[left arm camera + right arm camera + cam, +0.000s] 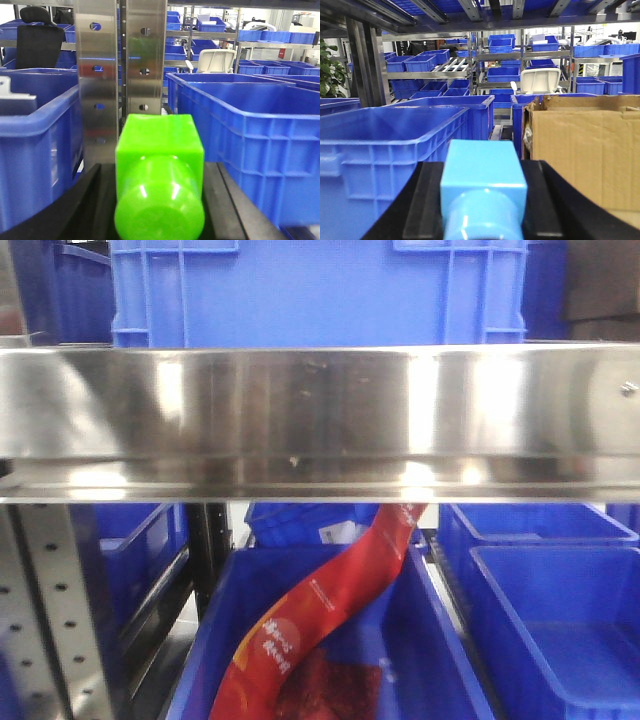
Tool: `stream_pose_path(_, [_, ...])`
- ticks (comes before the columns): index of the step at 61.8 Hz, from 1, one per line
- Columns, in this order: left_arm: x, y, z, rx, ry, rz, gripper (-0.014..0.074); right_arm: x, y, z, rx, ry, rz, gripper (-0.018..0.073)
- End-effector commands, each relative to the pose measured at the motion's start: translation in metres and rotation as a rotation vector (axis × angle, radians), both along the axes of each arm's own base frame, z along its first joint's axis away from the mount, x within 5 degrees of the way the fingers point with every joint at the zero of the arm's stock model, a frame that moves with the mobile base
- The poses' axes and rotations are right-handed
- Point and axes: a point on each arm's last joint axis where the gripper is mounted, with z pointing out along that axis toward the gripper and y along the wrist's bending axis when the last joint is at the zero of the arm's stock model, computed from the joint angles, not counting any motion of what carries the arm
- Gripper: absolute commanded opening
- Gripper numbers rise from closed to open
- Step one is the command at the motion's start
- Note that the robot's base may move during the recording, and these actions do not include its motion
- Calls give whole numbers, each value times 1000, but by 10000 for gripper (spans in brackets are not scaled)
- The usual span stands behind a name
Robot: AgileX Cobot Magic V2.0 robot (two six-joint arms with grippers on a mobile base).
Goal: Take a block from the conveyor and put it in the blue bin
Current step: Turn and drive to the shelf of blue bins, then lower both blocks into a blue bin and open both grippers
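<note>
In the left wrist view my left gripper (pixel 160 172) is shut on a bright green block (pixel 160 150), with black fingers (pixel 95 200) tight on both sides. It is held between two blue bins, one on the right (pixel 250 130) and one on the left (pixel 35 145). In the right wrist view my right gripper (pixel 484 187) is shut on a light blue block (pixel 484 170) between black fingers (pixel 427 200). A large blue bin (pixel 385 145) stands just to its left. The conveyor is out of view. Neither gripper shows in the front view.
A steel shelf beam (pixel 320 420) fills the middle of the front view, with a blue crate (pixel 320 290) on top. Below it are blue bins (pixel 560 620), one (pixel 440 660) holding a red package (pixel 330 610). Perforated steel uprights (pixel 120 75) stand ahead of the left gripper. A cardboard box (pixel 585 150) stands right of the right gripper.
</note>
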Motion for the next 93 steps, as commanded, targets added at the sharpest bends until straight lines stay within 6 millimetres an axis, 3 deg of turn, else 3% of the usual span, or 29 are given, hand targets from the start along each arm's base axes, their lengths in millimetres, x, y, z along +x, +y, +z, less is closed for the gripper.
stream_pose_path(1, [-1,0,3,-9,-24,-2,-111,0,0,2,-9,-21,-3,-162])
stream_pose_path(83, [-1,0,6,-36,-56,-7,-111,0,0,2,0,-28,-1,-162])
stream_pose_path(93, [5,-8,14,-55,-116,-90,-111,10,0,17,-3,-22,1,-162])
